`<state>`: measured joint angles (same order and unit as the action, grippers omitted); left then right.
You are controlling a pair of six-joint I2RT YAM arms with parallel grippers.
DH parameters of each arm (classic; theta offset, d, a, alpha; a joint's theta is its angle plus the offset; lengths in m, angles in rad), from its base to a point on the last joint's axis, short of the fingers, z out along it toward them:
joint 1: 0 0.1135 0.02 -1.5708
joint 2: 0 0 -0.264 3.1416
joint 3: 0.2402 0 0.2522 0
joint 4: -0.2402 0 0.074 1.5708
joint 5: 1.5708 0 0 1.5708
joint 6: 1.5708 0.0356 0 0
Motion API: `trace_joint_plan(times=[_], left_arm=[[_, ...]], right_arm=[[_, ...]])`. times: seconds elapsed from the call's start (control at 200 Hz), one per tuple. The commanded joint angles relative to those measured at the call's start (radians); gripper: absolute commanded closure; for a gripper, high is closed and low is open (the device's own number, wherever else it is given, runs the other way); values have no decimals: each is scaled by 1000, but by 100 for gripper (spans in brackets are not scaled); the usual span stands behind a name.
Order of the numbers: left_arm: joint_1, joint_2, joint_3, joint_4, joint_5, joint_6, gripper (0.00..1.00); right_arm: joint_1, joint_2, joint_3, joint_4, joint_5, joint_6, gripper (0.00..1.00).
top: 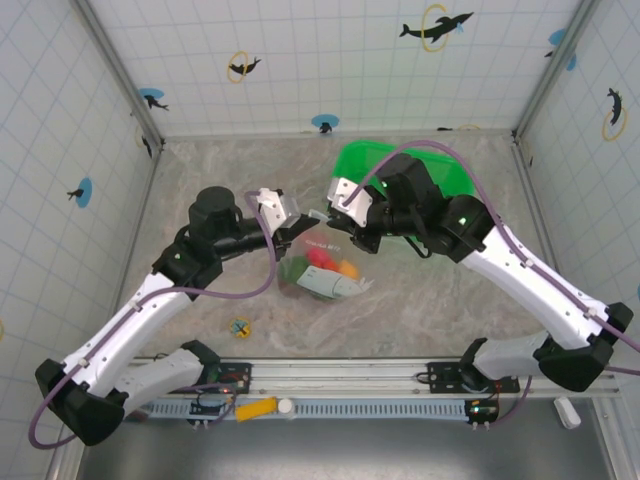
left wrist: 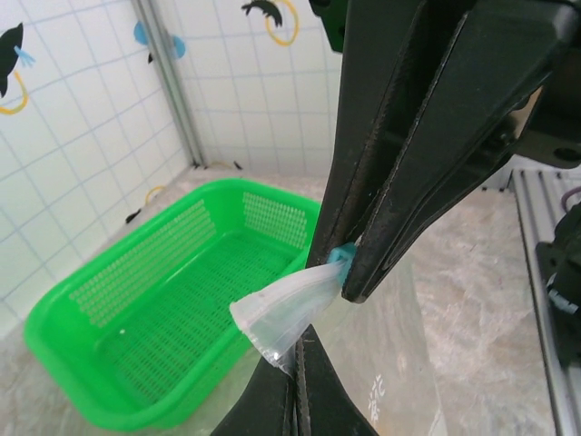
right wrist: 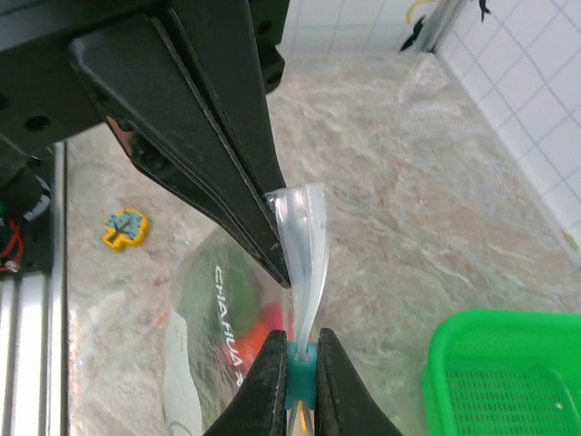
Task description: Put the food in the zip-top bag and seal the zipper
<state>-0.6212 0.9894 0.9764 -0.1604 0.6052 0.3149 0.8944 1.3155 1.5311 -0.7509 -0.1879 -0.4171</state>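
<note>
Zip-top bag (top: 335,288) sits mid-table under both pincers, top edge lifted. Food (top: 320,257) inside: red, orange, green pieces; others blurred by crinkled plastic. Left gripper (left wrist: 296,368) pressed together on bag's top corner; right gripper (right wrist: 300,354), just beside, pinches teal slider (right wrist: 300,374) on zipper (right wrist: 304,234). Beyond: green basket (top: 360,160), partly behind right arm (top: 520,265).

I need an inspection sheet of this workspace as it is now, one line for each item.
Surface: marble-pattern table, no spill seen.
Job's things: zip-top bag held by its top edge, food inside; zipper stretched between both grippers.
Clutter: empty green basket at the far side; small yellow toy near the left arm.
Grippers: left gripper shut on the zipper's end; right gripper shut on the teal slider.
Cables: purple cables loop off both arms.
Surroundings: white tiled walls with dolphin stickers.
</note>
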Motion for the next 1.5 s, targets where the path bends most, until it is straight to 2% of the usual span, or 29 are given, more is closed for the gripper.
trace_joint_plan(times=[0.0, 0.175, 0.375, 0.55, 1.116, 1.496], left_arm=[[14, -16, 62, -43, -106, 103, 100], [13, -44, 39, -67, -149, 147, 100], [21, -70, 13, -18, -168, 128, 100], [83, -98, -34, 80, -104, 49, 100], [85, -139, -33, 93, -238, 46, 100], [88, -170, -31, 90, -279, 43, 100]], right_arm=[[19, 23, 49, -184, 114, -13, 100], [43, 60, 100, -244, 203, -12, 100], [46, 59, 135, -270, 233, -5, 100], [36, 36, 120, -274, 239, 2, 100], [-15, -32, 18, -266, 238, 10, 100], [-38, -65, -23, -255, 252, 4, 100]])
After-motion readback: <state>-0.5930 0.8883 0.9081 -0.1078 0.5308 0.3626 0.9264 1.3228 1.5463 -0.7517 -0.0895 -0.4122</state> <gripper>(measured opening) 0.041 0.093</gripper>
